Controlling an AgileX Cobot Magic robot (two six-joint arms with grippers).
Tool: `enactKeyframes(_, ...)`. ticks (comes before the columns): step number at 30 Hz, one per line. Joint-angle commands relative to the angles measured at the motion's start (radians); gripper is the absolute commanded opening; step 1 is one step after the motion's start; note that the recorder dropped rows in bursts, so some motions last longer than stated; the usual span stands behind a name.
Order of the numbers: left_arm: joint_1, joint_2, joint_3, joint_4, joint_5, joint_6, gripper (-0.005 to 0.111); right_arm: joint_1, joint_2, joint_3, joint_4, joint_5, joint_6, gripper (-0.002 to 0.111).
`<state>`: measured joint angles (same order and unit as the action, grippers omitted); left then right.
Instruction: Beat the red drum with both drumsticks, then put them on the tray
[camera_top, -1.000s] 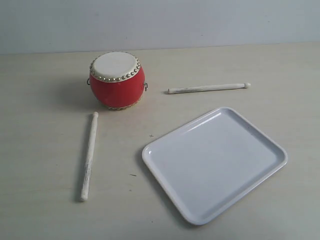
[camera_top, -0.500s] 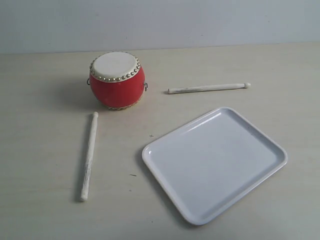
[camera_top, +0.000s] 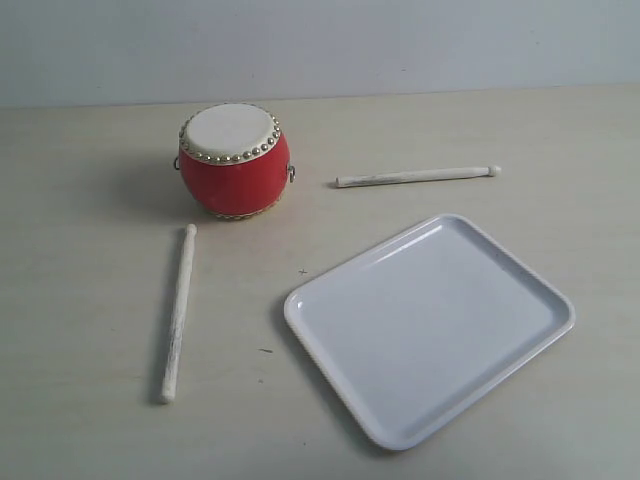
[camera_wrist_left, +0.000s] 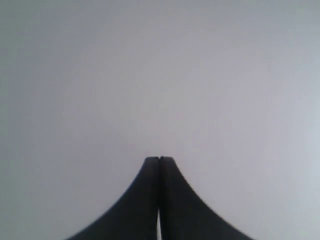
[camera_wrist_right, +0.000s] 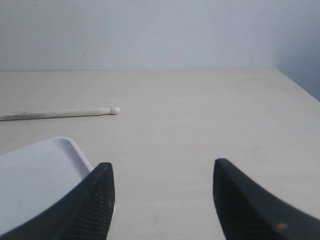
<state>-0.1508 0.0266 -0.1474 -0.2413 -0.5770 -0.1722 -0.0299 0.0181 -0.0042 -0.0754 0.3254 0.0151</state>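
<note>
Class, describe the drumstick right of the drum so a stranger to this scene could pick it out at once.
Find the white tray on the pale table. Beyond its far edge, right of the red drum, lies a slim whitish drumstick. Unlike the other drumstick left of the tray, it lies crosswise, knob end to the right.
</note>
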Motion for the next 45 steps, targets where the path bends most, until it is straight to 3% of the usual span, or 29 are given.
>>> enactKeyframes(1,0.002,0.195,-0.158,0.084,0.082,0.061,0.000,-0.005,-0.006,0.004,-0.002,-0.013,-0.003,0.056)
enactKeyframes(11,0.002,0.965,-0.607,0.147,0.721,0.113,0.000,-0.005,-0.006,0.004,-0.002,-0.013,-0.003,0.056)
enactKeyframes(18,-0.003,1.356,-0.870,0.121,1.254,0.116,0.000,-0.005,-0.006,0.004,-0.002,-0.013,-0.003,0.056)
enactKeyframes(21,-0.050,1.477,-0.959,0.117,1.418,0.167,0.000,-0.005,-0.006,0.004,-0.002,-0.013,-0.003,0.056)
enactKeyframes(24,-0.123,1.567,-1.002,0.117,1.489,0.187,0.000,-0.005,-0.006,0.004,-0.002,-0.013,-0.003,0.056)
enactKeyframes(29,-0.259,1.681,-1.029,0.124,1.491,0.197,0.001,-0.005,-0.006,0.004,-0.002,-0.013,-0.003,0.056)
enactKeyframes(33,-0.334,1.733,-1.029,0.134,1.502,0.188,0.017,-0.005,-0.006,0.004,-0.002,-0.013,-0.003,0.056)
enactKeyframes(38,-0.370,1.755,-1.029,0.134,1.578,0.106,0.037,-0.005,-0.006,0.004,-0.002,-0.013,-0.003,0.056)
enactKeyframes(45,-0.370,1.752,-1.012,0.133,1.587,-0.057,0.038,-0.005,-0.006,0.004,-0.002,-0.013,-0.003,0.056)
